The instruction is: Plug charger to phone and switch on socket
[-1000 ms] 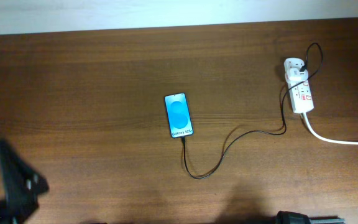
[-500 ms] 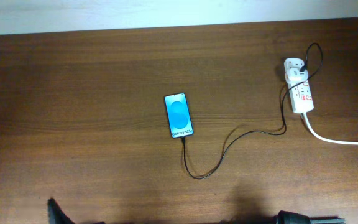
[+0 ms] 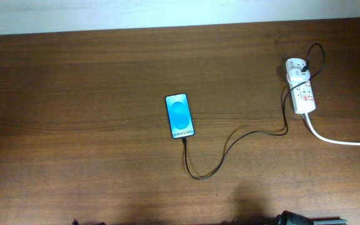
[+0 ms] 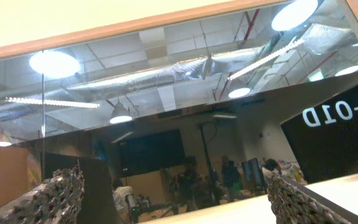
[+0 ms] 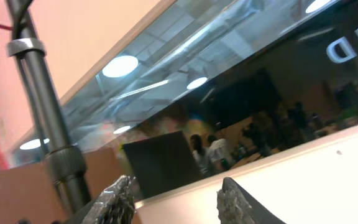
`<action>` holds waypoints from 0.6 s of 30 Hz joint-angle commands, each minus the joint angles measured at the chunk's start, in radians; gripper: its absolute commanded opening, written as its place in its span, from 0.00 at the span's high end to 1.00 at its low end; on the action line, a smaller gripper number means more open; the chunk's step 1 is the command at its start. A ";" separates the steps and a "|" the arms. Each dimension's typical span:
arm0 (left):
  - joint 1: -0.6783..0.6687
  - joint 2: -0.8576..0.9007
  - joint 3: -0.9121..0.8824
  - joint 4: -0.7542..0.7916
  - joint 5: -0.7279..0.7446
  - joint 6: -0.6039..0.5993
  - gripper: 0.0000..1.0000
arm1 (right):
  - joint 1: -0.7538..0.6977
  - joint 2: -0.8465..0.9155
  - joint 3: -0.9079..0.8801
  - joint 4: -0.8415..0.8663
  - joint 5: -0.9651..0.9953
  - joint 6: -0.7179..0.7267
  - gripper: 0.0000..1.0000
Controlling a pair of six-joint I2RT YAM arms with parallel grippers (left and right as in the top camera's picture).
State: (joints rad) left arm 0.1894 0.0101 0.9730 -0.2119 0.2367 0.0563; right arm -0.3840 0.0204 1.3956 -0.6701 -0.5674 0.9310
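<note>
The phone (image 3: 179, 115) lies flat mid-table, its blue screen lit. The charger (image 3: 230, 145), a thin black cable, meets the phone's near end, loops right and runs up to a plug on the white socket (image 3: 303, 94) at the far right. Neither gripper shows in the overhead view. In the left wrist view my left gripper (image 4: 174, 176) points up at a glass wall, its fingers wide apart and empty. My right gripper (image 5: 178, 182) also faces upward in its own view, open with nothing between its fingers (image 5: 232, 199).
A thick white cord (image 3: 342, 141) leaves the socket and runs off the right edge. A dark piece of the right arm (image 3: 305, 219) shows at the bottom edge. A black pole (image 5: 42, 106) stands left of the right gripper.
The dark left arm that stood in the overhead's lower left corner has dropped out of the picture. Phone, charger and socket have not moved.
</note>
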 commanded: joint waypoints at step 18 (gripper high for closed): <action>0.020 -0.003 -0.140 0.133 -0.133 -0.243 0.01 | 0.016 -0.015 -0.005 0.013 0.022 -0.005 0.17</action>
State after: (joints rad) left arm 0.2375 0.0101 0.8356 -0.0780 0.1085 -0.1505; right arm -0.3717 0.0204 1.3949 -0.6601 -0.5545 0.9333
